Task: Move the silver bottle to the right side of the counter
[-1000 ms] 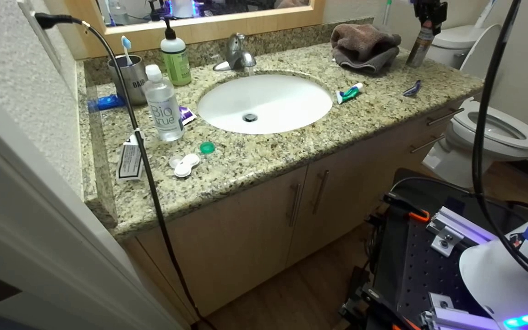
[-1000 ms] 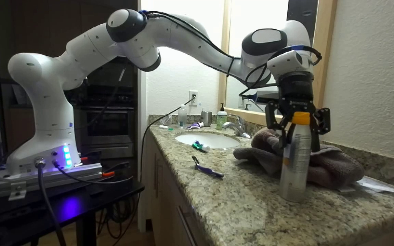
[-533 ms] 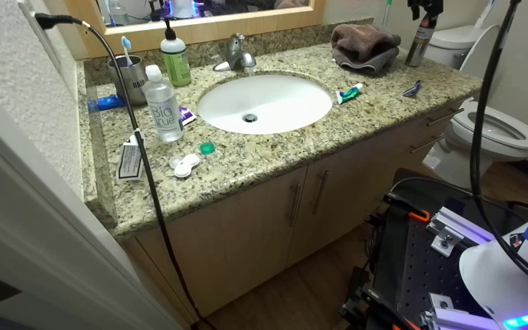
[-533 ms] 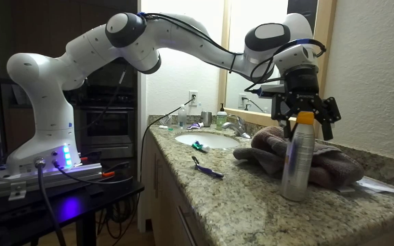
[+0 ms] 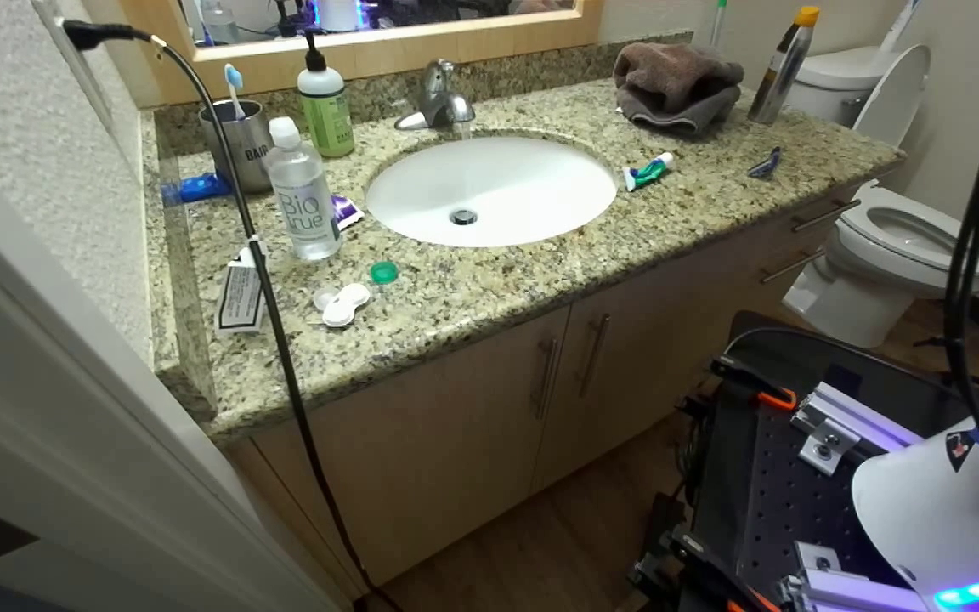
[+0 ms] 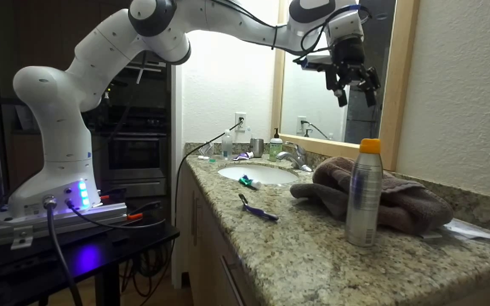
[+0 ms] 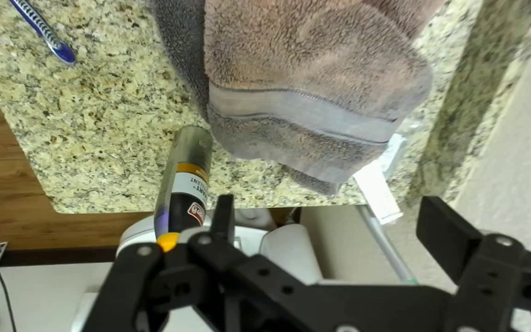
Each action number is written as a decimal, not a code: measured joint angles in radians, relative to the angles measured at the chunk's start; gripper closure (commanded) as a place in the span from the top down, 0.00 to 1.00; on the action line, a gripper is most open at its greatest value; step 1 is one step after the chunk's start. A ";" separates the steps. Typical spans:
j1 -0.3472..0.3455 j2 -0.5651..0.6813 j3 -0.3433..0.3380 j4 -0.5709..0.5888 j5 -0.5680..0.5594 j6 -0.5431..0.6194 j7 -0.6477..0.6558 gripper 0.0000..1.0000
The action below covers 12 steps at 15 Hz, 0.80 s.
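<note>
The silver bottle (image 6: 363, 204), a slim metallic can with an orange cap, stands upright on the right-hand end of the speckled granite counter (image 6: 300, 263), in front of a towel. An exterior view also shows this bottle (image 5: 783, 72) close to the counter's far right end. My gripper (image 6: 356, 100) hangs open well above the counter, higher than the cap and apart from it. In the wrist view the bottle (image 7: 185, 170) lies left of the open gripper (image 7: 327, 203), its cap partly covered by the gripper's linkage. Nothing is between the fingers.
A crumpled brown-grey towel (image 6: 398, 204) lies right behind the bottle. A razor (image 6: 257, 210) and a green tube (image 6: 249, 182) lie nearer the sink (image 5: 498, 195). A toilet (image 5: 914, 238) stands past the counter's end; the mirror (image 6: 364, 119) is beside the gripper.
A second ago my fingers were around the bottle's upper part. The jaws have opened and let it go, and the arm has risen away. The bottle stays standing on the counter.
</note>
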 measured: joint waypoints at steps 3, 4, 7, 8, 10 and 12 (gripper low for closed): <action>0.046 -0.145 0.038 -0.105 0.001 0.001 -0.101 1.00; 0.063 -0.192 0.051 -0.143 0.001 0.001 -0.132 1.00; 0.114 -0.325 0.096 -0.266 0.002 0.001 -0.212 1.00; 0.131 -0.367 0.112 -0.309 0.003 0.001 -0.236 1.00; 0.162 -0.450 0.147 -0.398 0.011 0.001 -0.278 1.00; 0.193 -0.529 0.184 -0.495 0.032 0.001 -0.315 1.00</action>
